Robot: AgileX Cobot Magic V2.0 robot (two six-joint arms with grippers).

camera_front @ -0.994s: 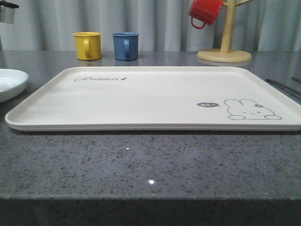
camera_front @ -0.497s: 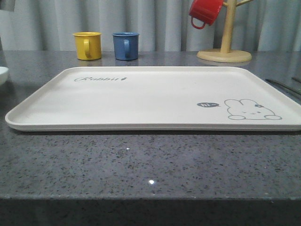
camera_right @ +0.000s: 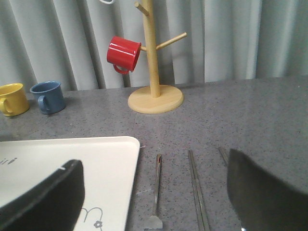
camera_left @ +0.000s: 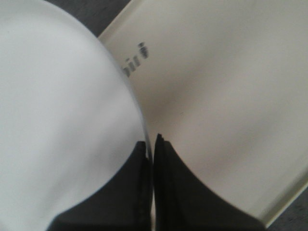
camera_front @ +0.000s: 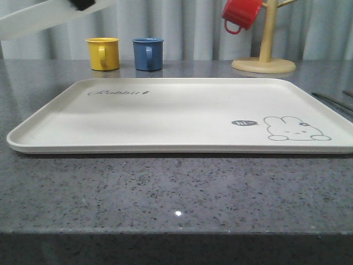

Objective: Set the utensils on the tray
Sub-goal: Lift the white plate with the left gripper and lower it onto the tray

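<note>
The utensils, slim silver metal pieces, lie on the grey speckled stone table [camera_front: 176,187] to the right of the large cream rectangular tray [camera_front: 182,113], none of them on it. From my right wrist camera I see a long-handled piece [camera_right: 156,190] nearest the tray's right edge, a pair of straight chopsticks [camera_right: 198,190] just beside it, and a third piece [camera_right: 224,155] mostly hidden behind a finger. In the front view they show as thin dark lines [camera_front: 332,102] at the far right.

Going left to right: my left gripper [camera_left: 153,159] has its dark fingers pressed onto the rim of a round white plate [camera_left: 57,120], pinching it above the tray's left part, near the "Rabbit" script [camera_front: 117,93]. In the front view the plate [camera_front: 38,17] hangs tilted at the upper left, well apart from the utensils.

Beyond the tray stand a yellow mug [camera_front: 102,53] and a blue mug [camera_front: 147,53], then a wooden mug tree [camera_front: 263,55] with a red mug [camera_front: 240,14] hanging from it.

My right gripper [camera_right: 159,202] is spread wide, one finger [camera_right: 48,197] over the tray's right corner, the other [camera_right: 267,192] over the table, the utensils lying between and just beyond them, untouched.
</note>
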